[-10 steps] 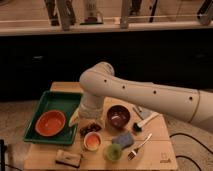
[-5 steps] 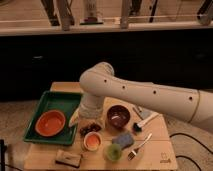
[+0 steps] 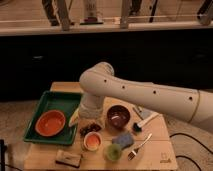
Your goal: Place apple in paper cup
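arm: reached in from the right and bent down at the table's middle, probably to bring its end over the cup
table: wooden, held everything
tray: green, at the left edge, kept the orange bowl well apart from the work spot
maroon bowl: just right of the arm's end, not the target
sponge: grey-blue, lay between the maroon bowl and the fork
gripper: high above the table, wide open, holding nothing
paper cup: white, upright, front centre, near the green cup
apple: orange-yellow round showed inside the paper cup's rim, looked seated in it
step: judged as after the release, since the fruit sat in the cup with the gripper open well above
risk: coming back down could nudge the light cup
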